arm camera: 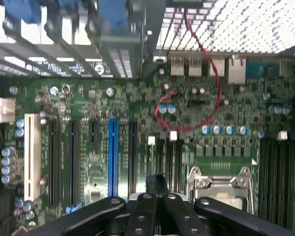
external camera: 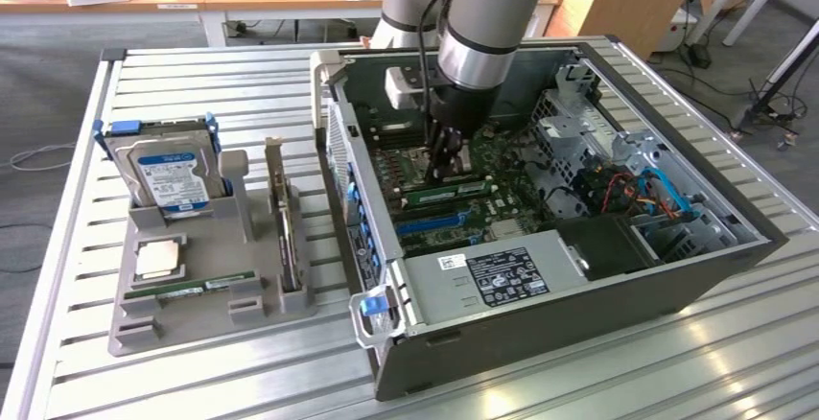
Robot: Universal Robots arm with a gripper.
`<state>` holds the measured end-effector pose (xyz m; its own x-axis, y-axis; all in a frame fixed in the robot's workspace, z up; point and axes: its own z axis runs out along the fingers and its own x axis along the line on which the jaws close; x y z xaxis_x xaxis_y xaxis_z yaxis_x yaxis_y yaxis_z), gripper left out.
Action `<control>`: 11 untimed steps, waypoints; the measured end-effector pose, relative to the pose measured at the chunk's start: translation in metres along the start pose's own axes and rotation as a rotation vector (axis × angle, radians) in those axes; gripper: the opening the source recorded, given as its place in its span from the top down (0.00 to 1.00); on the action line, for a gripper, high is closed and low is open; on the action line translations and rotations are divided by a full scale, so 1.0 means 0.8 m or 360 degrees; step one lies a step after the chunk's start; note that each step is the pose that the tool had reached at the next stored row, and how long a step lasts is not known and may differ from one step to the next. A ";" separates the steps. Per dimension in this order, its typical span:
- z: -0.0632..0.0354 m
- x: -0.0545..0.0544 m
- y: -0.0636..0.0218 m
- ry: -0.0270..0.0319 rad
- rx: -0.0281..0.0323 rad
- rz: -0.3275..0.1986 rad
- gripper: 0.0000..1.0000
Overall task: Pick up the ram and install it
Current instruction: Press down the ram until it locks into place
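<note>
Green and white-labelled, the ram (external camera: pixel 451 193) sits edge-on among the motherboard (external camera: pixel 512 211) slots near the middle of the open computer case (external camera: pixel 716 267), seen in the exterior view. The gripper (external camera: pixel 444 156) hangs straight down into the case just above and behind the stick, fingers pressed together and gripping nothing that can be seen; whether the tips touch the ram cannot be told. On the slatted metal table (external camera: pixel 615 372), towards the exterior view's left, a grey tray (external camera: pixel 192 329) carries a second stick (external camera: pixel 192 287) lying flat near its front edge, a silver CPU chip (external camera: pixel 159 259) behind that, and a blue-labelled hard drive (external camera: pixel 167 175) standing at the back corner.

In the wrist view, the gripper (arm camera: pixel 156 199) shows its black fingers (arm camera: pixel 142 211) closed side by side over the motherboard (arm camera: pixel 88 98), between a blue expansion slot (arm camera: pixel 113 152) and the metal-framed CPU socket (arm camera: pixel 219 179). A red wire (arm camera: pixel 214 98) loops across the board beyond.
</note>
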<state>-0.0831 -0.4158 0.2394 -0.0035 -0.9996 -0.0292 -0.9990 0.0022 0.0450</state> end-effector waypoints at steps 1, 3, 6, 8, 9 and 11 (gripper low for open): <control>0.000 0.000 -0.003 -0.00001 0.00001 0.0000 0.89; 0.000 0.000 -0.009 0.00000 -0.00001 0.0000 0.89; -0.001 0.000 -0.017 0.00000 0.00000 0.0000 0.89; -0.001 0.000 -0.023 0.00000 0.00000 0.0000 0.89; -0.001 0.000 -0.026 0.00000 0.00000 0.0000 0.89; -0.001 0.000 -0.032 0.00001 0.00000 0.0000 0.89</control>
<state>-0.0572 -0.4158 0.2394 -0.0035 -0.9996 -0.0291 -0.9990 0.0022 0.0450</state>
